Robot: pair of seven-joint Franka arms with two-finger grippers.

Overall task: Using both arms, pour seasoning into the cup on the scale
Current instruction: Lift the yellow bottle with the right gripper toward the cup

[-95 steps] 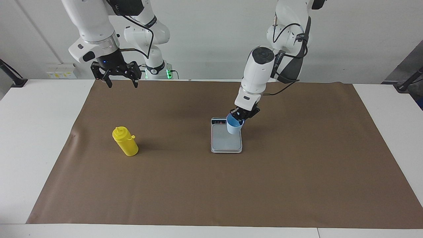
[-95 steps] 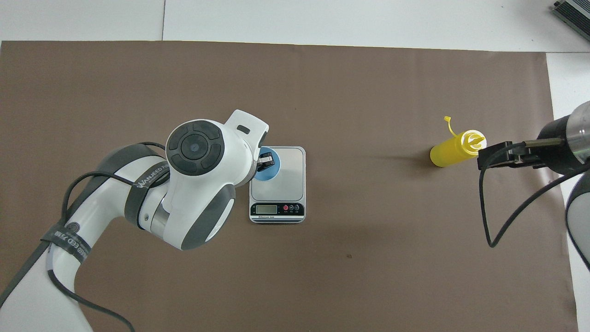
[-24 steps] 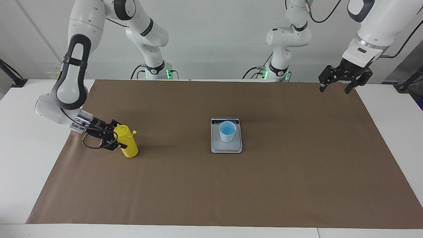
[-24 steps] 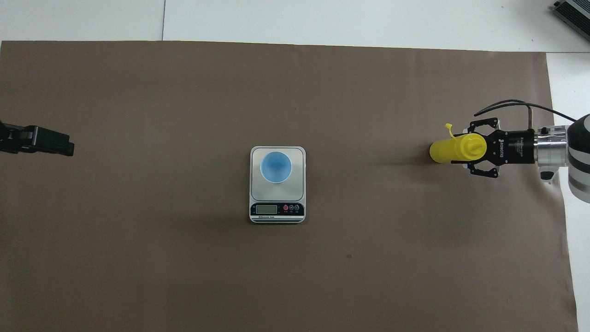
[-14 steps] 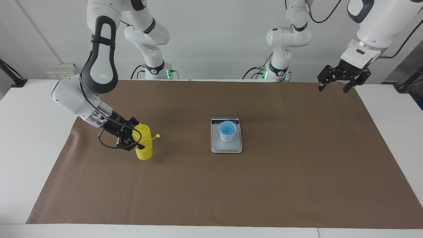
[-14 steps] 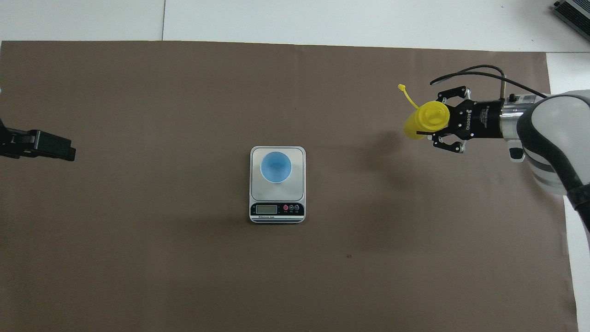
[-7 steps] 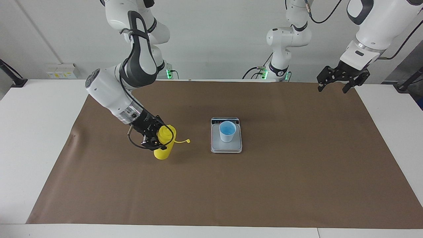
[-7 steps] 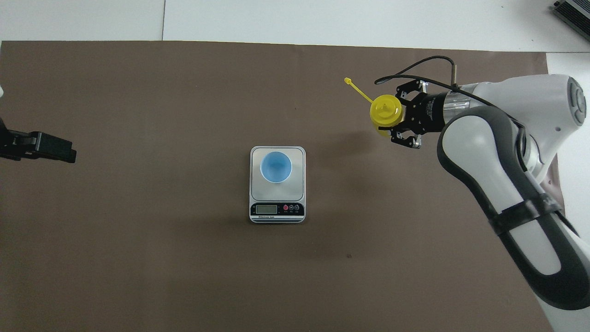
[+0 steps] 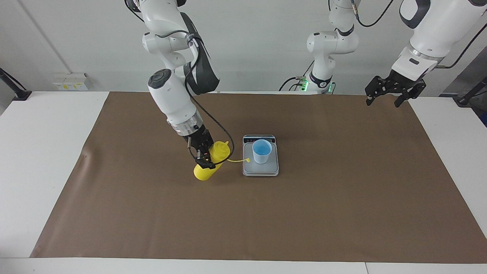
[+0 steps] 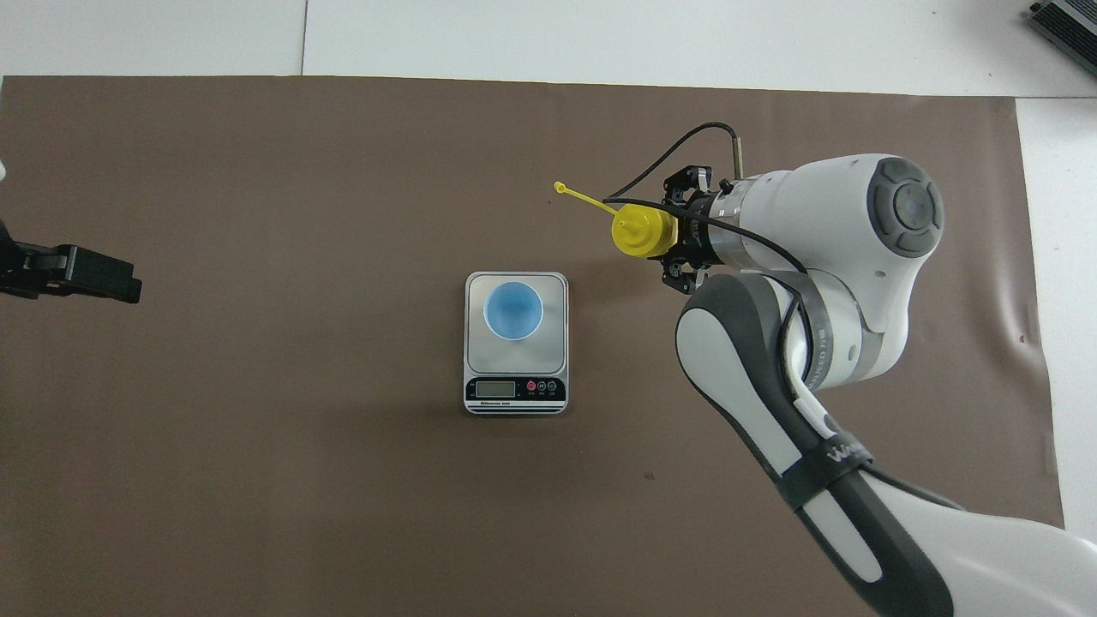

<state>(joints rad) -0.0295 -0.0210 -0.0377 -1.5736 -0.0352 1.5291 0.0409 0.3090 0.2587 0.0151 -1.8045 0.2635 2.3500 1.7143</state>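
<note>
My right gripper [image 9: 207,156] was clenched around the small bright yellow plastic squeeze bottle [image 9: 211,161], holding it off the brown paper sheet [image 9: 342,213] that covered the white table [image 9: 45,125]. The bottle hung tilted, its ribbed conical nozzle up and leaning toward the flat silver-grey kitchen scale [image 9: 260,169], its base lower and pointing away from it. The little tethered cap [image 10: 560,186] stuck out on its thin strap toward the scale, and in the facing view it reached the scale's edge at the right arm's end. The bottle was over the paper just beside the scale, toward the right arm's end of the table. The small light blue tapered plastic cup [image 9: 261,151] stood upright on the scale's grey weighing plate, its brighter blue inside showing from above [image 10: 512,310], with the dark display strip [image 10: 515,389] on the short edge nearer to me. My left gripper [image 9: 387,93] waited, raised over the edge of the paper at the left arm's end of the table, fingers spread and holding nothing; the overhead view showed only its dark tip [image 10: 73,272].
</note>
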